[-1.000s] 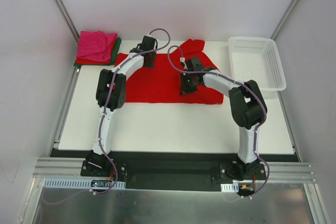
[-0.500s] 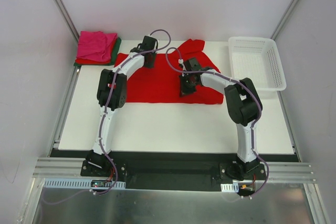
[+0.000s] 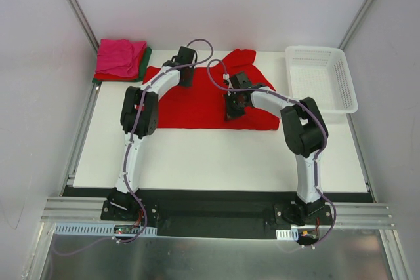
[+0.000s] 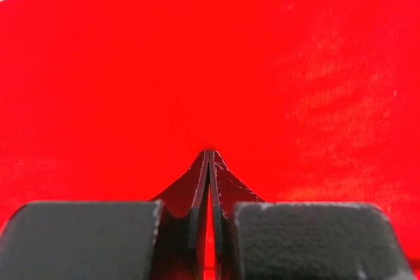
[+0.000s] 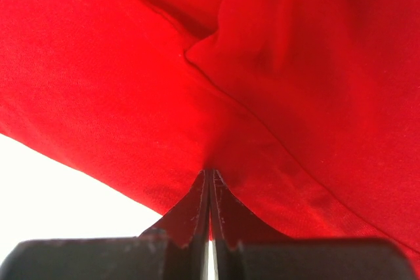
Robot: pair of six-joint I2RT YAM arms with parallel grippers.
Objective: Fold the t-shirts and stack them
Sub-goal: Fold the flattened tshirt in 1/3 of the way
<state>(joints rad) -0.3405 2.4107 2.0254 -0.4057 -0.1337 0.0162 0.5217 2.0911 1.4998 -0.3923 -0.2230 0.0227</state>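
Clamped fully shut with left gripper (image 4: 209, 157) and right gripper (image 5: 209, 174), each resting on the red t-shirt (image 3: 197, 106). Spread across far half of table (image 3: 197, 162); folded pile (image 3: 121, 57) at far-left corner. Pinch and lift evenly, keep edge taut, fold over without bunching. No readable labels or writing.

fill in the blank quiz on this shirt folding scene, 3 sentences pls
1. The spread t-shirt under the left gripper and the right gripper is coloured ____.
2. At the far left corner, the folded t-shirt lying on the dark green t-shirt is coloured ____.
3. The white basket sits on the robot's ____ side.

Missing words: red; pink; right
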